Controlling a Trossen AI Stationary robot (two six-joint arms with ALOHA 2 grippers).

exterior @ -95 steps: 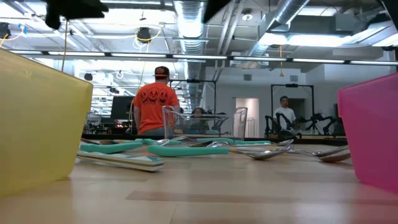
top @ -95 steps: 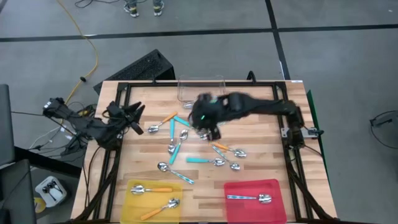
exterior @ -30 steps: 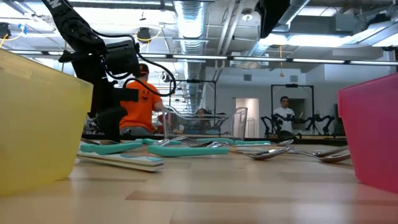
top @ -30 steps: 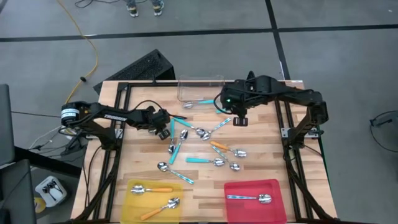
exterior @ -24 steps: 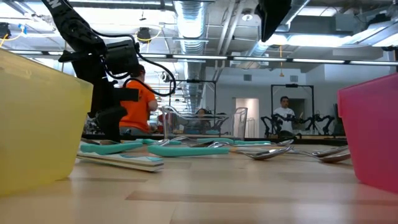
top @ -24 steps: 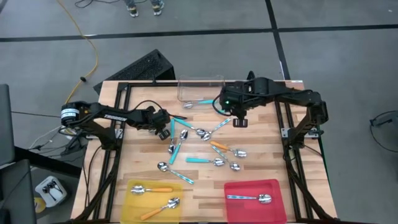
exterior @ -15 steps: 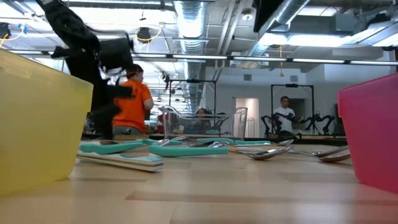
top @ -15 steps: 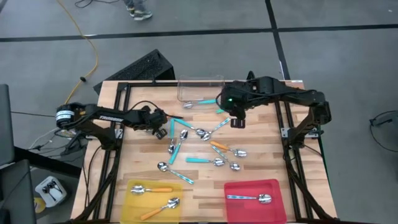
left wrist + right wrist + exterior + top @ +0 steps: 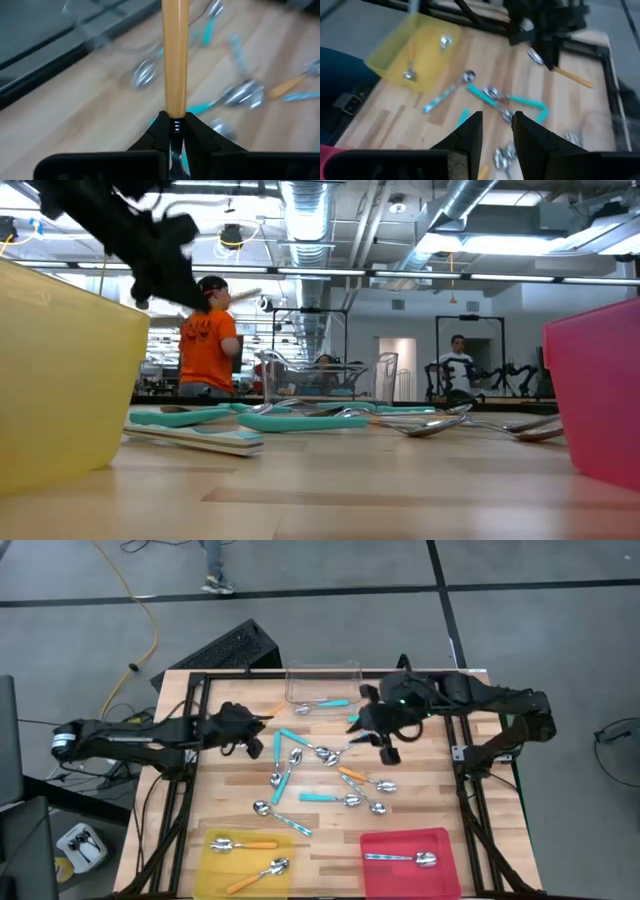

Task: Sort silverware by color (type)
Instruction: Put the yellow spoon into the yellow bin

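Orange-handled metal spoon point(image 9: 175, 60) had come off the wooden table point(image 9: 420, 815), clamped in the left gripper point(image 9: 252, 736), which a second earlier was down among the scattered spoons point(image 9: 300, 775). Likely headed to the yellow plastic tray point(image 9: 205, 870) with other orange ones. Right gripper point(image 9: 378, 740) hovered mid-table, fingers parted, empty.

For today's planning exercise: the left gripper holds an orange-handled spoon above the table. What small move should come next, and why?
Probably carry it toward the yellow tray: the left gripper is shut on the orange-handled spoon, and that tray already holds two orange-handled spoons.
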